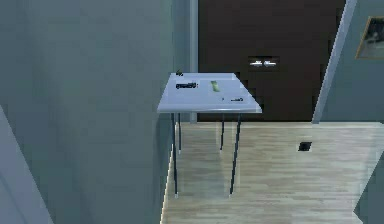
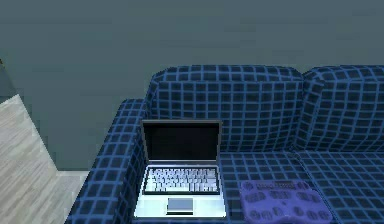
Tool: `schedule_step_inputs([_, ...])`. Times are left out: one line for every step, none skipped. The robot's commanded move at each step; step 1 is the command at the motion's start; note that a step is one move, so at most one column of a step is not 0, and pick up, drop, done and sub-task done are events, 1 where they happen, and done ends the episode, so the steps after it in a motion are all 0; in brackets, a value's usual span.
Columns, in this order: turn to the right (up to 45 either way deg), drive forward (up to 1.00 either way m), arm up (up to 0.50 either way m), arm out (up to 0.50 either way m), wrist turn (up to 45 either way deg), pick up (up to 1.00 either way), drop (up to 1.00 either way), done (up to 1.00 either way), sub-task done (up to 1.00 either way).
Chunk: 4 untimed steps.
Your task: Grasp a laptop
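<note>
An open laptop (image 2: 181,168) with a dark screen and a silver keyboard rests on the seat of a blue checked sofa (image 2: 230,95), close to the sofa's left armrest in the arm side view. Its screen stands upright and faces the view's bottom edge.
A purple patterned object (image 2: 283,200) lies on the sofa seat right of the laptop. In the forward view a small grey table (image 1: 205,98) with a few small items stands by a grey wall (image 1: 80,100), before a dark door (image 1: 265,55). Light wood floor (image 1: 290,165) spreads beyond it.
</note>
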Motion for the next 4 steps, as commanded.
schedule_step_inputs([0.0,0.0,0.5,0.0,0.0,0.0,0.0,0.0,0.0])
schedule_step_inputs([0.0,0.0,0.1,0.0,0.0,0.0,0.0,0.0,0.0])
schedule_step_inputs([0.0,0.0,0.0,0.26,0.0,0.0,0.0,0.0,0.0])
schedule_step_inputs([0.0,0.0,0.0,0.0,45.0,0.0,0.0,0.0,0.0])
